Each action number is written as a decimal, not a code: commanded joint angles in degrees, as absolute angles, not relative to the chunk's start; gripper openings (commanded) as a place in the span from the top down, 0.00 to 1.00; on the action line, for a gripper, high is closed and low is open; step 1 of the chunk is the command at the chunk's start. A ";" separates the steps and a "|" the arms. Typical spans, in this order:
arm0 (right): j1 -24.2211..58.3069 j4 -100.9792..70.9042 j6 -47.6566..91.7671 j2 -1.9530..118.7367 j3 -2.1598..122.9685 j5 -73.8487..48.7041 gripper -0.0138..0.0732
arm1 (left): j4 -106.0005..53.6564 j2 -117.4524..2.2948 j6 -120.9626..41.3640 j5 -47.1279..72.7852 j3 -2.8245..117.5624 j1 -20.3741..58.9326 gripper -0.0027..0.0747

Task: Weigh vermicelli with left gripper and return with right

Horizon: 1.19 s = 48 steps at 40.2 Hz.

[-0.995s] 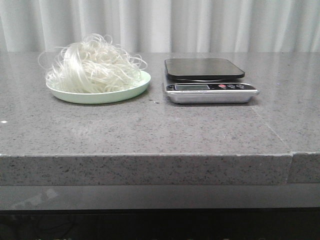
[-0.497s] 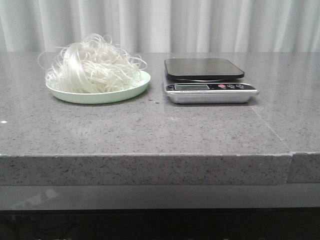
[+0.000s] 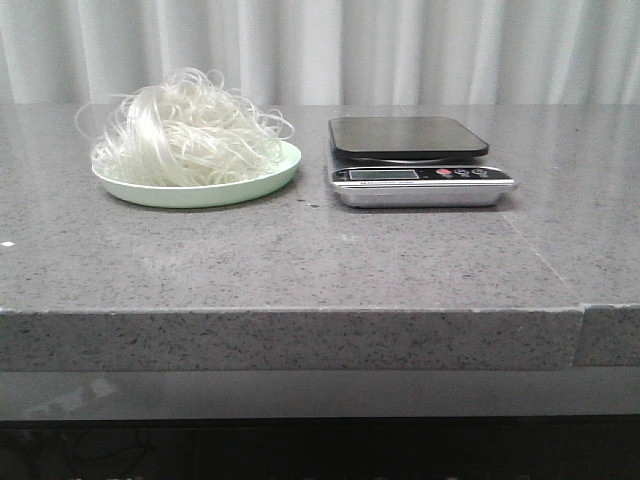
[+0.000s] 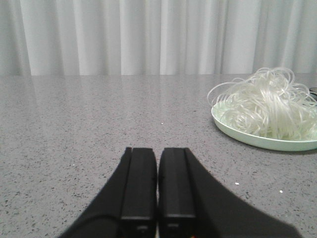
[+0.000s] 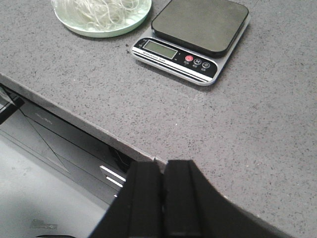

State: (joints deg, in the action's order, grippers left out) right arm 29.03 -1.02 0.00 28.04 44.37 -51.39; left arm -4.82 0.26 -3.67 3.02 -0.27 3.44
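The vermicelli (image 3: pixel 185 135) is a fluffy mound of glossy white strands on a pale green plate (image 3: pixel 262 182) at the table's left; it also shows in the left wrist view (image 4: pixel 270 106) and the right wrist view (image 5: pixel 99 9). To its right stands a silver kitchen scale (image 3: pixel 420 160) with a bare black platform (image 5: pixel 200 24). My left gripper (image 4: pixel 157 151) is shut and empty, low over the table, off to the side of the plate (image 4: pixel 257 141). My right gripper (image 5: pixel 163 166) is shut and empty, above the table's front edge, near the scale (image 5: pixel 190 37). Neither gripper appears in the front view.
The grey speckled countertop (image 3: pixel 300 250) has a seam (image 3: pixel 582 310) at its front right. White curtains (image 3: pixel 320 50) hang behind the table. Below the front edge lies a dark shelf (image 5: pixel 54 144).
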 commanded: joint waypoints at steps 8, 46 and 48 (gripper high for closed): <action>28.73 -0.54 0.00 28.31 45.76 -47.78 0.66 | -5.36 1.61 -3.77 -1.01 -2.42 3.70 0.76; 28.73 -0.54 0.00 28.31 45.76 -47.82 0.66 | -0.97 1.61 -1.29 -1.23 -2.42 3.81 0.76; 28.73 -0.54 0.00 28.31 45.76 -47.82 0.66 | -0.97 1.61 -1.29 -1.23 -2.42 3.81 0.76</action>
State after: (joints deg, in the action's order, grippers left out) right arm 29.03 -1.02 0.00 28.04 44.37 -51.39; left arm -0.65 0.26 -1.23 3.61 -0.27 3.44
